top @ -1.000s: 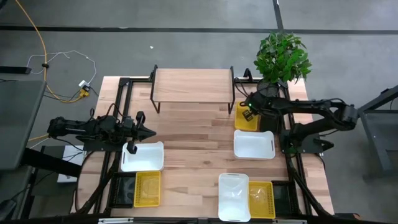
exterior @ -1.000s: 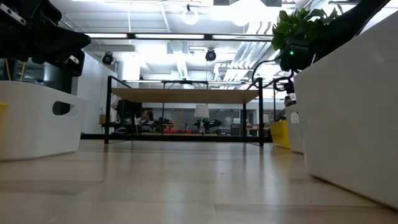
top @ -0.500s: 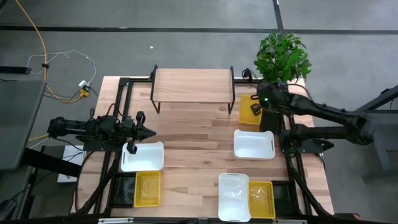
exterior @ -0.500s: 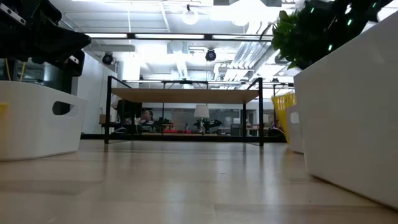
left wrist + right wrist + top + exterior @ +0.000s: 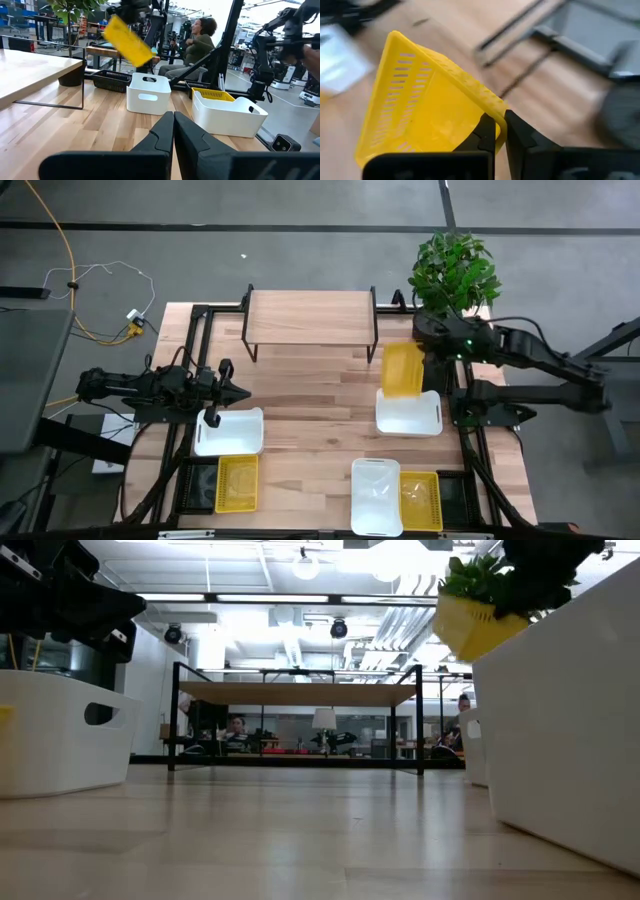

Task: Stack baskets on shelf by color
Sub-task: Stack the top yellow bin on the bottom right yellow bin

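Observation:
A yellow mesh basket (image 5: pixel 402 369) hangs in the air to the right of the shelf (image 5: pixel 310 317), above a white basket (image 5: pixel 408 413). My right gripper (image 5: pixel 420 356) is shut on it. The low view shows the yellow basket (image 5: pixel 475 626) high at the right, the left wrist view shows it (image 5: pixel 129 40) tilted. My left gripper (image 5: pixel 240 391) waits shut and level at the table's left, above another white basket (image 5: pixel 230 430). The shelf top holds nothing and stands on thin black legs. My right gripper (image 5: pixel 500 134) pinches the top rim of one basket wall (image 5: pixel 496 114). One finger is inside the basket and the other is outside. The fingers slant down from the table's right side. The basket is lifted clear, tilted, and hangs away from the fingers.
A yellow basket (image 5: pixel 238 483) lies at the near left. A white basket (image 5: pixel 376 496) and a yellow one (image 5: pixel 420 500) lie at the near right. A potted plant (image 5: pixel 455 272) stands at the far right corner. A person (image 5: pixel 197 45) sits beyond the table.
My right gripper has risen from the table beside the shelf's right leg, taking the yellow basket with it. The basket, which lay flat there, now hangs clear and tipped, a little nearer the table's near edge.

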{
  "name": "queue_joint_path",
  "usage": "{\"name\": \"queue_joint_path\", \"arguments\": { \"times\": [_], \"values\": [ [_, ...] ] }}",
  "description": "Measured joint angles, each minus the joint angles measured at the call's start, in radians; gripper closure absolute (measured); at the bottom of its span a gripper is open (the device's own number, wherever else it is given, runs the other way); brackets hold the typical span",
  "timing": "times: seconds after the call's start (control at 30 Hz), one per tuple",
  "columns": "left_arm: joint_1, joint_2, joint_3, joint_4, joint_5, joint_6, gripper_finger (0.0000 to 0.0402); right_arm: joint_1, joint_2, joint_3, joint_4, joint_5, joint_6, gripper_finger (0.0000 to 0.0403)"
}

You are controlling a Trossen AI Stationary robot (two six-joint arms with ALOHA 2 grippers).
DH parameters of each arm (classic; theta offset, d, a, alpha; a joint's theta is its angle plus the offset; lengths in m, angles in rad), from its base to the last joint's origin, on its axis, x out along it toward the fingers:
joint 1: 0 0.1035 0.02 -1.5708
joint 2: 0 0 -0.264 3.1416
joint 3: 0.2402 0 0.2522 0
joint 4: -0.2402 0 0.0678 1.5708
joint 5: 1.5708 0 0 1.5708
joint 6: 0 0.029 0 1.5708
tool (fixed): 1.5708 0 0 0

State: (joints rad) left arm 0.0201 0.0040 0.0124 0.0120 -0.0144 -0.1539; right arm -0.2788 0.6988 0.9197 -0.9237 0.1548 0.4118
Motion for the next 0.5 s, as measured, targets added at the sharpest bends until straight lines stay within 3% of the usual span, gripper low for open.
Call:
{"name": "queue_joint_path", "arguments": {
  "times": [0.2,0.5],
  "values": [
    [0.0,0.0,0.0,0.0,0.0,0.0,0.0401,0.21,-0.01,0.002,0.029,-0.204,0.113,0.0402],
    [0.0,0.0,0.0,0.0,0.0,0.0,0.0401,0.7,0.118,0.001,0.034,-0.083,0.547,0.0402]
  ]
}}
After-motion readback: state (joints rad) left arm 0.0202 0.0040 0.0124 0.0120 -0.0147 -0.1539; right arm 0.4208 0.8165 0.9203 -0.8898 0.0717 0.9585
